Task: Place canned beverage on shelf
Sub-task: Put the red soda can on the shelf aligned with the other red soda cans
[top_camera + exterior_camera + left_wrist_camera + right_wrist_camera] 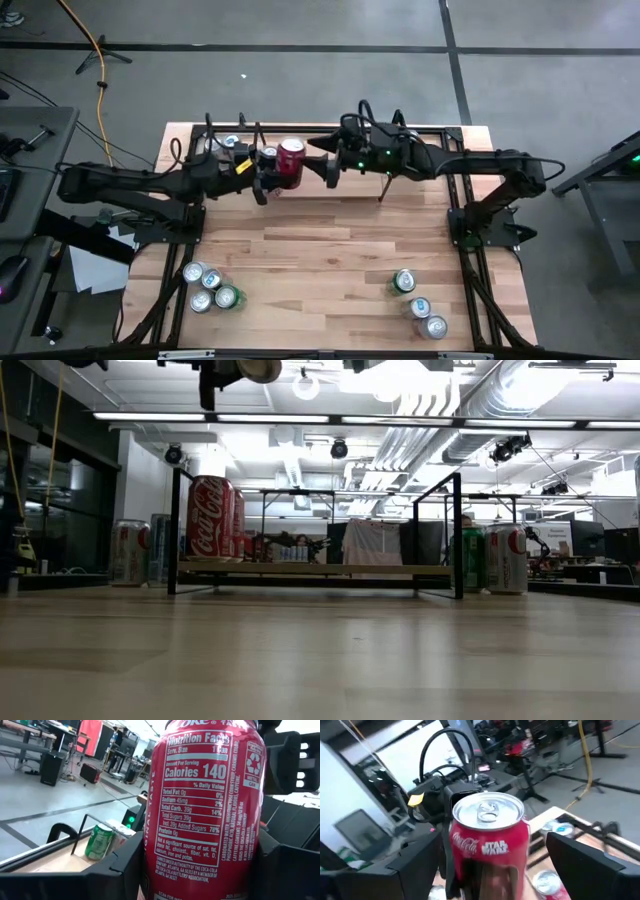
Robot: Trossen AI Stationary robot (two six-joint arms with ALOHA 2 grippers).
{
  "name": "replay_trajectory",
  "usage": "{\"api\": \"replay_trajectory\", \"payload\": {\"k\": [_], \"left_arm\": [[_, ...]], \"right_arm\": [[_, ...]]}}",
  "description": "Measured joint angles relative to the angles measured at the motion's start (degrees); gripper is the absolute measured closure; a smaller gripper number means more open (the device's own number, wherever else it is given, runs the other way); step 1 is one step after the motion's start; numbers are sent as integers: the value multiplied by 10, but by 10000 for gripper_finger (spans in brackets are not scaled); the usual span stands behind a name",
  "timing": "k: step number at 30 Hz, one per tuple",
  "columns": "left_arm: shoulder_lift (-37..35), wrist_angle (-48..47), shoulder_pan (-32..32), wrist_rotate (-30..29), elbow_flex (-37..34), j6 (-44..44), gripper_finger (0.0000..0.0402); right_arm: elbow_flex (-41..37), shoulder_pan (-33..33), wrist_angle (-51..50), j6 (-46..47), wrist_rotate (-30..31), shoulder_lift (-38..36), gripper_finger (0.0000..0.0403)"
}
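Note:
A red cola can (290,163) hangs high over the table's far side with my left gripper (268,182) shut on it. Its silver top (489,811) shows in the right wrist view and its label (200,800) in the left wrist view. My right gripper (326,168) faces the can from the table's right, open. Its fingers (580,855) stand on either side of the can, apart from it. Below is the shelf (310,569), a black rod rack with a wood base. Another red can (211,517) stands at its left end. My left gripper pinches the red can's side wall (150,870) between its two fingers (120,870), low on the can. The fingers come level from the table's left. The can stands upright in the hold, top up, lifted well clear of the shelf and table.
Several cans stand near the table's near left corner (208,286) and three near the near right (418,300). More cans stand beside the shelf at its left (130,551) and right (490,558). A green can (99,841) shows past the held one.

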Motion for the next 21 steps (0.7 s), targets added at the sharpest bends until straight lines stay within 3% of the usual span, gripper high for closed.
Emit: {"api": "replay_trajectory", "payload": {"k": [13,19,21], "left_arm": [[48,7,5,17,31,16,229],[45,1,5,32,31,41,228],[40,-7,5,44,32,58,192]], "right_arm": [[-1,-1,62,17,-28,48,60],[-1,0,52,1,-26,39,99],[-2,1,44,-11,-23,34,108]]}}
